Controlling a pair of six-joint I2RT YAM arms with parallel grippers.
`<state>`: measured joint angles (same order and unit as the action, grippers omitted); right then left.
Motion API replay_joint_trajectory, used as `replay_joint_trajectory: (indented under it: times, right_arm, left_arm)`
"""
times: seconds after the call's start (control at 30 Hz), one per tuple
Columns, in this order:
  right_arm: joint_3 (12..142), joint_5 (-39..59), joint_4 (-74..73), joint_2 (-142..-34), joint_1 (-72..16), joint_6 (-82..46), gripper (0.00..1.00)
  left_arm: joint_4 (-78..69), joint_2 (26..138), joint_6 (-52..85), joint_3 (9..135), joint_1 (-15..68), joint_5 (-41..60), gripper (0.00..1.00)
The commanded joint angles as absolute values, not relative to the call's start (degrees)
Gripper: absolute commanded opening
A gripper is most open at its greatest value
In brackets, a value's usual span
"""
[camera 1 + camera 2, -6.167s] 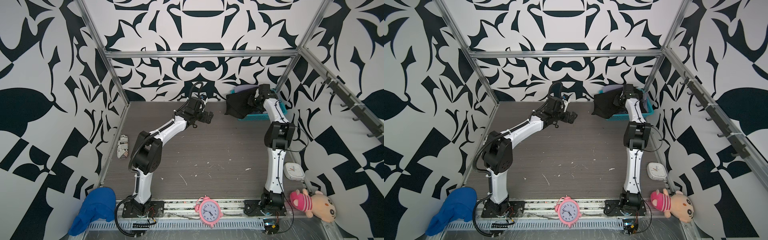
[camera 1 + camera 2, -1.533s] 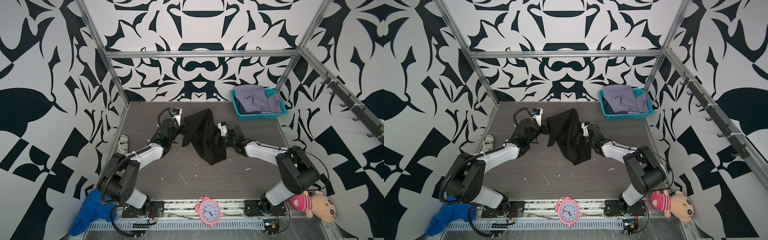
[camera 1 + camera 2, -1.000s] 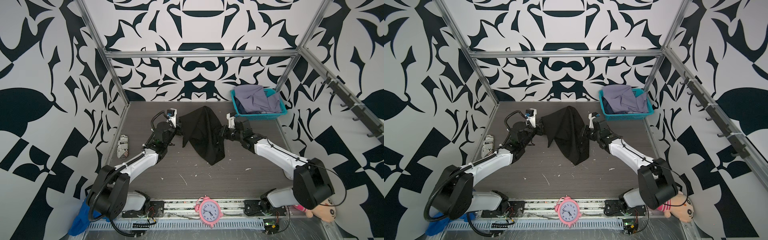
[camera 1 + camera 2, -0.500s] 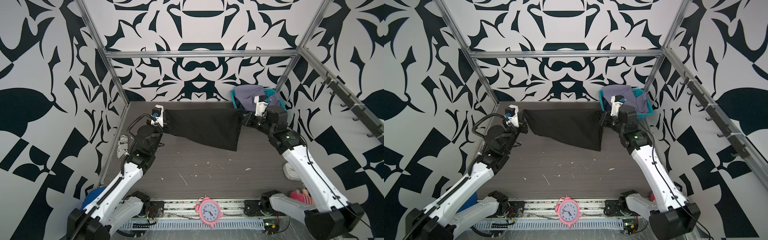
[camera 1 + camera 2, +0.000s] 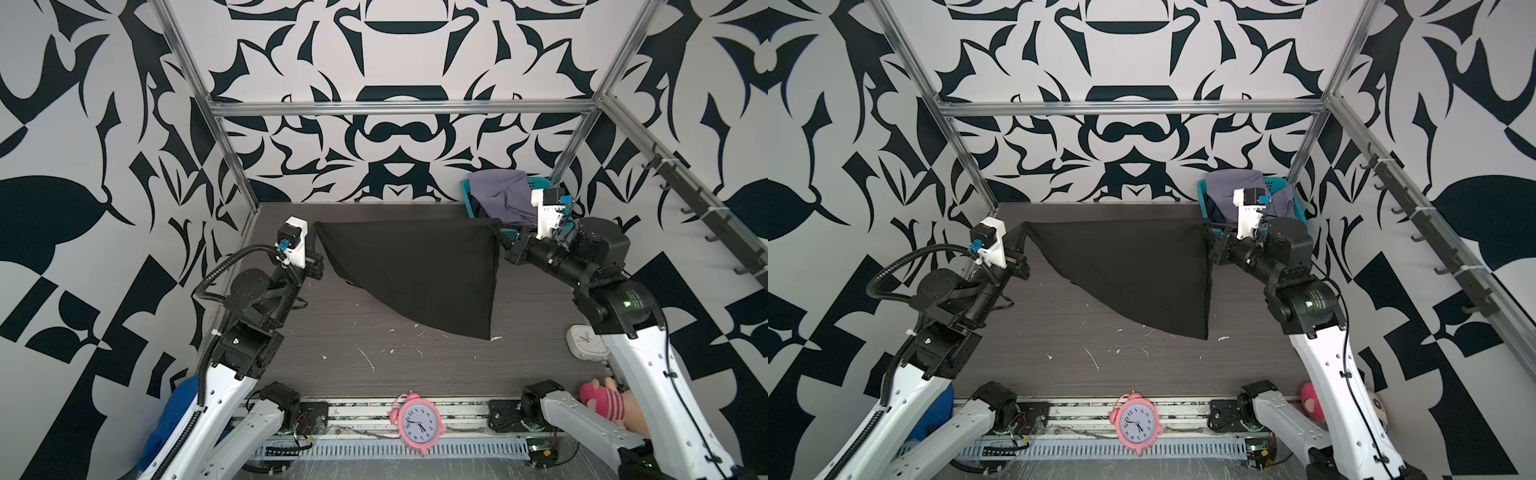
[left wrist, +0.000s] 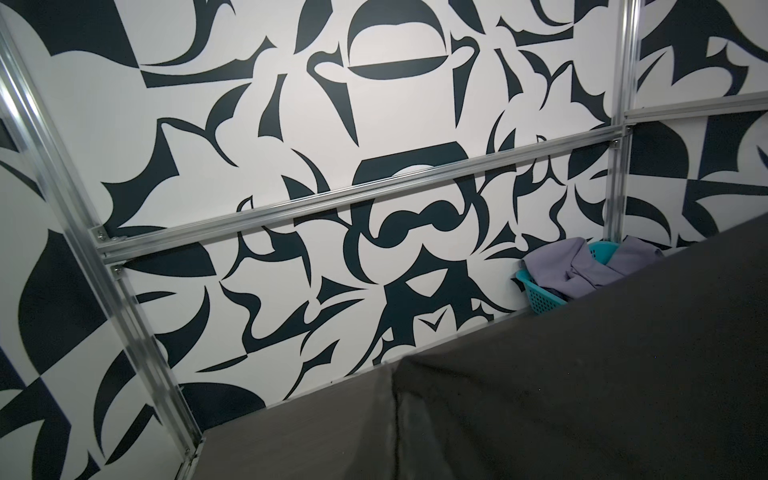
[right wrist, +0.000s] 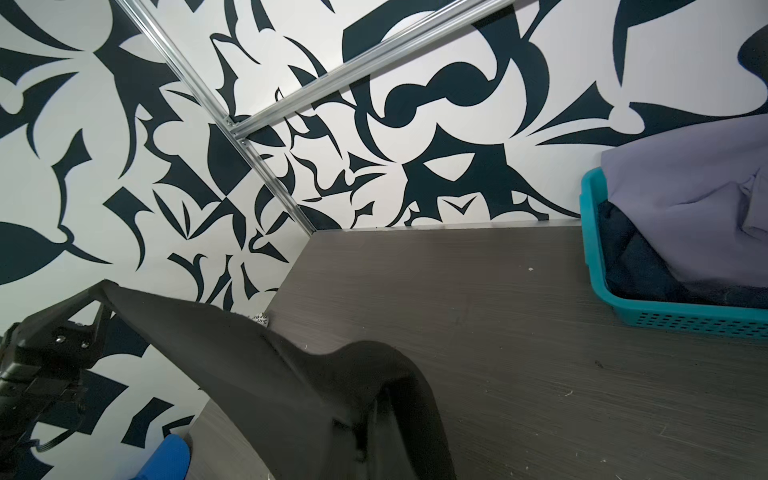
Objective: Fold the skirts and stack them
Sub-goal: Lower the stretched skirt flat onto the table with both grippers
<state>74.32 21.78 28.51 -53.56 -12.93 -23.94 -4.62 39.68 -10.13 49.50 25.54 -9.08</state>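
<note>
table (image 5: 415, 374): dark grey wood grain, walled on far, left and right edges
basket (image 7: 681, 319): teal, perforated, far right corner, on the table
white clock (image 5: 585, 341): lying flat at right edge
pink clock (image 5: 417, 424): on the rail at near edge, middle
plush (image 5: 602, 403): near right corner, partly hidden by arm
flecks (image 5: 368, 359): white scraps scattered over the near half
black skirt (image 5: 415, 270): over the middle; low tip touching table or not, cannot tell

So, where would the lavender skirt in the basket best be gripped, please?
Pinch the raised fold on top of the lavender skirt, coming from above: it lies heaped over the rim of the teal basket, atop the dark blue skirt, so a top pinch should lift it alone.
</note>
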Motion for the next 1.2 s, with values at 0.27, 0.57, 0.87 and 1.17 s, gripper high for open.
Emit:
replay_joint_trajectory:
  times: [0.27,0.57,0.87,1.17]
  right_arm:
    - [64.7,19.5,16.8,-67.7,-12.3,-29.2,0.23]
    - [70.9,18.7,7.7,-82.5,-12.2,-30.8,0.53]
    - [64.9,19.2,3.9,-88.7,-11.6,-34.1,0.59]
    - [71.1,26.8,-3.1,-103.9,-11.6,-38.3,0.60]
  left_arm:
    - [-9.9,52.2,-7.6,46.4,25.0,-12.1,0.00]
    - [-22.0,75.2,-8.8,50.5,24.7,-19.3,0.00]
    - [-23.7,75.2,-10.4,48.1,23.7,-18.3,0.00]
    - [-22.9,74.1,-10.5,47.1,23.3,-18.1,0.00]
